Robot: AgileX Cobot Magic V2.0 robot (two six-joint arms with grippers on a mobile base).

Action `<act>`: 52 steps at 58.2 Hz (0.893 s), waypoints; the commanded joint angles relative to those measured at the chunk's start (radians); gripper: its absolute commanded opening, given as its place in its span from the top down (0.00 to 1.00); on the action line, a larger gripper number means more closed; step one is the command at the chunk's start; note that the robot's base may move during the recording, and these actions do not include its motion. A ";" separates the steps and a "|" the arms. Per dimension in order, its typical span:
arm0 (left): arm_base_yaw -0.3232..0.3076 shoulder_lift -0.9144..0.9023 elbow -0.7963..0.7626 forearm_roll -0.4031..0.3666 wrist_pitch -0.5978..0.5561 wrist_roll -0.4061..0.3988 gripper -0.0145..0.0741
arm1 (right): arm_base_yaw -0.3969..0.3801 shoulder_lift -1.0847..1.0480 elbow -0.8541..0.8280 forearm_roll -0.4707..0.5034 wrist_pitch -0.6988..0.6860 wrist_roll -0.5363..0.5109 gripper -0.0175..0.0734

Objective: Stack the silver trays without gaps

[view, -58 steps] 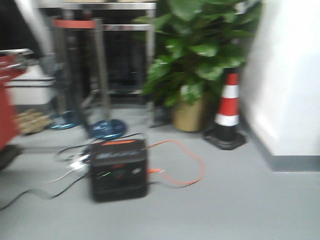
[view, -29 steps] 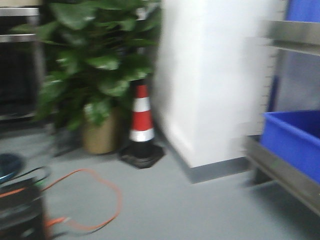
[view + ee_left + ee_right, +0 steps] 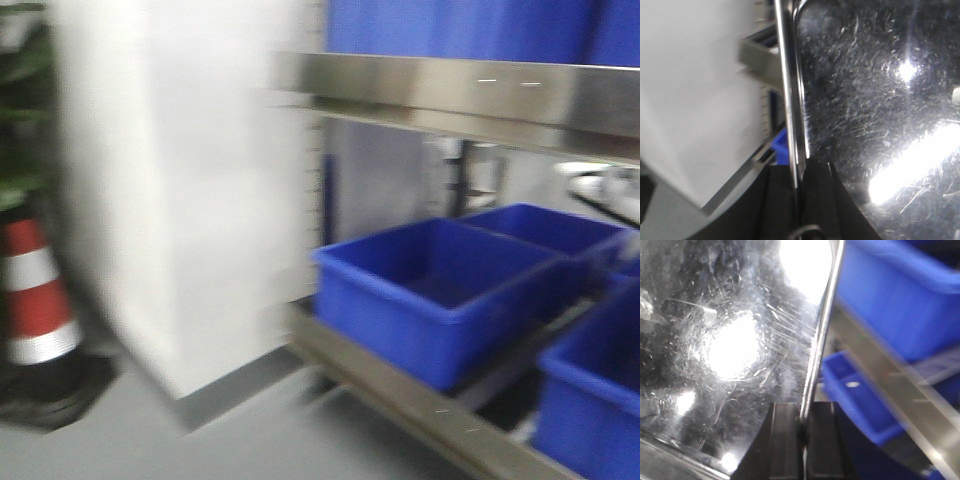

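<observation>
Progress: no stack visible, placing left. Left gripper point(image 3: 797, 176) clamps silver tray point(image 3: 880, 125) rim at 6 o'clock; right gripper point(image 3: 803, 416) likewise clamped. Blue bin point(image 3: 430, 300) at 4 o'clock in front view.

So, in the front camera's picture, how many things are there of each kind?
Steel rack: 1
Blue bins on its lower level: 4
Striped cone: 1
Plant: 1
Total: 7. The blue blur on the rack's top level is too smeared to count.
</observation>
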 commanded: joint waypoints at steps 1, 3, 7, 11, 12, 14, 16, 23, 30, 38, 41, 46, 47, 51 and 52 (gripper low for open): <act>-0.006 0.001 -0.007 0.014 -0.020 0.020 0.87 | 0.007 -0.015 -0.013 0.024 -0.056 -0.018 0.90; -0.006 0.001 -0.007 0.014 -0.020 0.020 0.87 | 0.007 -0.015 -0.013 0.024 -0.056 -0.018 0.90; -0.006 0.001 -0.007 0.014 -0.020 0.020 0.87 | 0.007 -0.015 -0.013 0.024 -0.056 -0.018 0.90; -0.006 0.001 -0.007 0.014 -0.020 0.020 0.87 | 0.007 -0.015 -0.013 0.024 -0.056 -0.018 0.90; -0.006 0.001 -0.007 0.014 -0.020 0.020 0.87 | 0.007 -0.015 -0.013 0.024 -0.056 -0.018 0.90; -0.006 0.001 -0.007 0.014 -0.020 0.020 0.87 | 0.007 -0.015 -0.013 0.024 -0.056 -0.018 0.90; -0.006 0.001 -0.007 0.014 -0.020 0.020 0.87 | 0.007 -0.015 -0.013 0.024 -0.056 -0.018 0.90; -0.006 0.001 -0.007 0.014 -0.020 0.020 0.87 | 0.007 -0.015 -0.013 0.024 -0.056 -0.018 0.90; -0.006 0.001 -0.007 0.014 -0.020 0.020 0.87 | 0.007 -0.015 -0.013 0.024 -0.056 -0.018 0.90; -0.006 0.001 -0.007 0.014 -0.020 0.020 0.87 | 0.007 -0.015 -0.013 0.024 -0.056 -0.018 0.90; -0.006 0.001 -0.007 0.014 -0.020 0.020 0.87 | 0.007 -0.015 -0.013 0.024 -0.056 -0.018 0.90; -0.006 0.001 -0.007 0.014 -0.020 0.020 0.87 | 0.007 -0.015 -0.013 0.024 -0.056 -0.018 0.90; -0.006 0.001 -0.007 0.014 -0.020 0.020 0.87 | 0.007 -0.015 -0.013 0.024 -0.056 -0.018 0.90; -0.006 0.001 -0.007 0.014 -0.020 0.020 0.87 | 0.007 -0.015 -0.013 0.024 -0.056 -0.018 0.90; -0.006 0.001 -0.007 0.014 -0.020 0.020 0.87 | 0.007 -0.015 -0.013 0.024 -0.056 -0.018 0.90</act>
